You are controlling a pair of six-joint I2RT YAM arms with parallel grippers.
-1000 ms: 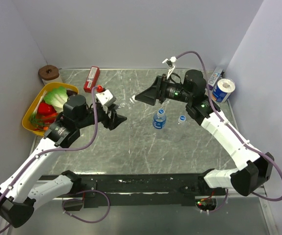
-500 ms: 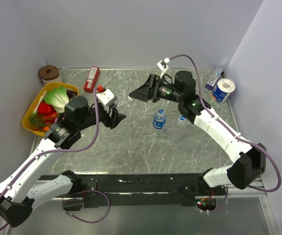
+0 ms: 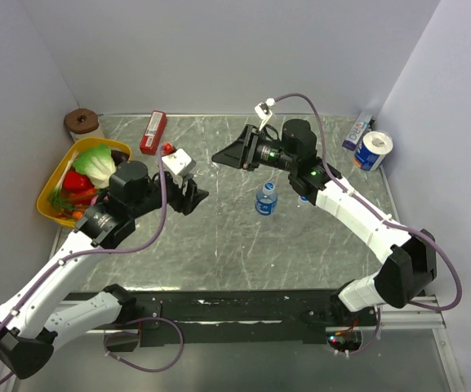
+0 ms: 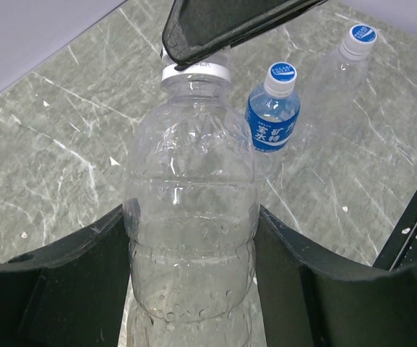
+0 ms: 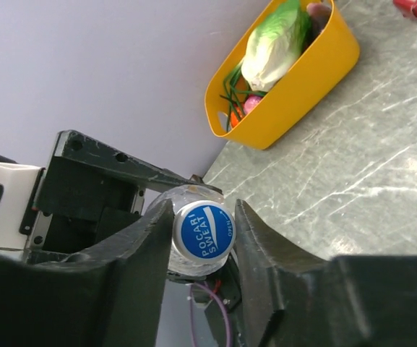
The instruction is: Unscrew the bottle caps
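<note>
My left gripper (image 4: 191,238) is shut on the body of a clear bottle (image 4: 190,210) and holds it above the table. The fingers (image 4: 85,275) press both of its sides. My right gripper (image 5: 203,217) has its jaws closed round that bottle's blue cap (image 5: 204,231), with the right arm's dark finger (image 4: 222,25) over the cap's white rim (image 4: 196,72). In the top view the two grippers meet at left of centre, left gripper (image 3: 193,196) and right gripper (image 3: 219,159). A blue-labelled bottle (image 3: 266,198) stands mid-table with its cap (image 4: 282,73) on. Beyond it is a third clear bottle (image 4: 338,79), also capped (image 4: 361,34).
A yellow basket (image 3: 55,175) of toy vegetables sits at the left edge. A red box (image 3: 153,131) and a brown round object (image 3: 82,122) lie at the back left. A toilet roll (image 3: 374,150) and a small blue-white box (image 3: 357,131) are at the back right.
The right arm has swung left to the held bottle, and its jaws have closed from wide open round the cap. The left arm has barely moved.
</note>
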